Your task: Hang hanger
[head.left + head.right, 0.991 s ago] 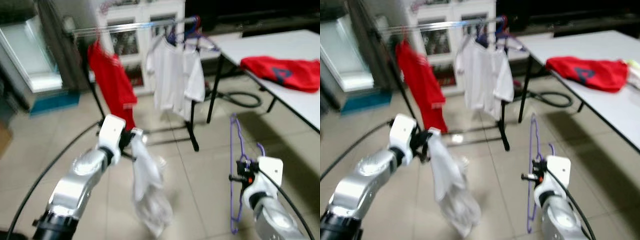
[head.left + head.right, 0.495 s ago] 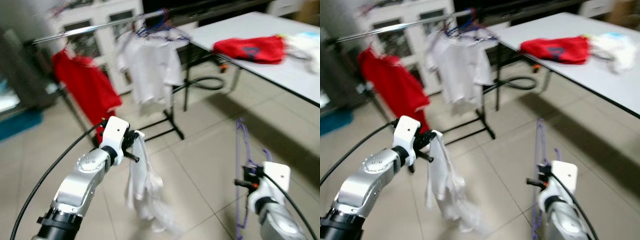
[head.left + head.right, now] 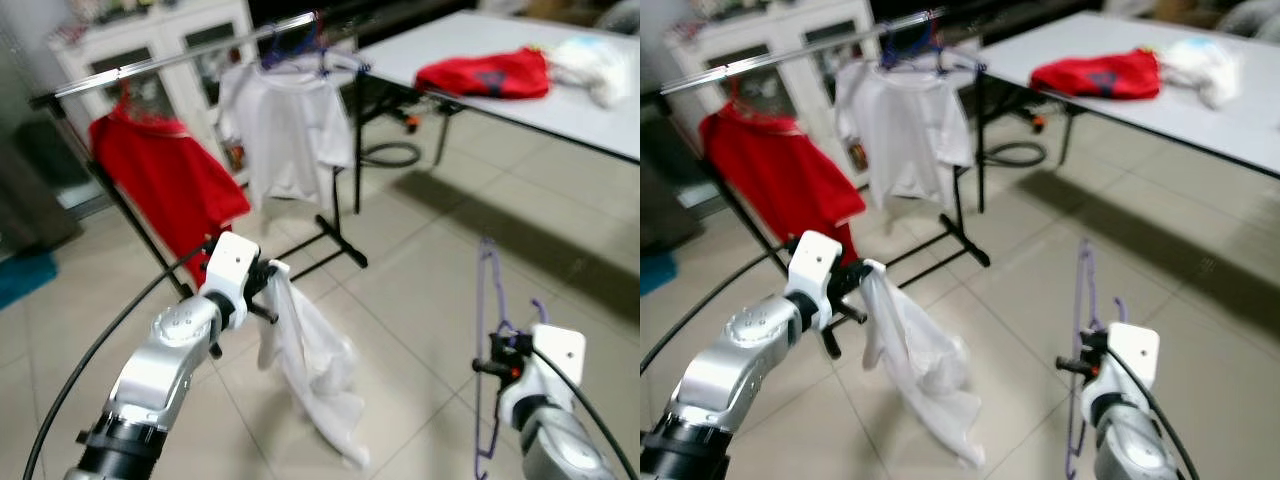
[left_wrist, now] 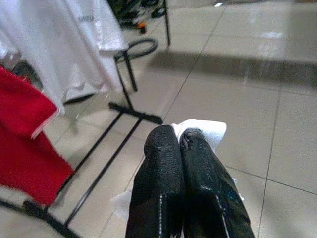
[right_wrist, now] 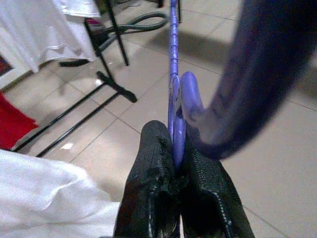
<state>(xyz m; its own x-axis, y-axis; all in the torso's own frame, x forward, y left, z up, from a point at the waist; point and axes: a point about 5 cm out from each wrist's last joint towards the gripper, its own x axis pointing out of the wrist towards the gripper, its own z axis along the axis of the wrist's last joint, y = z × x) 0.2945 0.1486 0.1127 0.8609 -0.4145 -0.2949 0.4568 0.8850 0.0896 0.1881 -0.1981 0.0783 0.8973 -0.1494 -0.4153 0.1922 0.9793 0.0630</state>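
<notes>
Camera has swung since the earlier frames: rack and table sit differently in frame, so that is head motion, not the things moving. Both arms keep the same grip as before.

Left gripper [image 4: 181,144] fingers pressed together, pinching a white garment [image 3: 310,365] that dangles limp toward the floor, lower end blurred. In its wrist view just a corner of the cloth pokes out past the fingertips; the rest is hidden behind the fingers.

Right gripper [image 5: 174,148] clamped on the purple hanger [image 3: 487,300], held upright at about 5 o'clock in the head view. Hanger's lower end is cut off at the frame edge; in the wrist view a fat blurred purple arc crosses at 1 o'clock, too close to resolve.

Clothes rack [image 3: 180,62] at 11–12 o'clock: a red shirt [image 3: 165,180] and a white shirt [image 3: 285,135] hang on it, with blue hangers bunched near the bar's far end, count unclear. Black base feet on the floor.

White table [image 3: 590,115] at 1–2 o'clock carrying a red garment [image 3: 485,75] and a pale bundle [image 3: 595,70], type unclear. White glass-door cabinet [image 3: 150,40] behind the rack. Floor is glossy beige tile [image 3: 420,260]. Head views are soft overall.
</notes>
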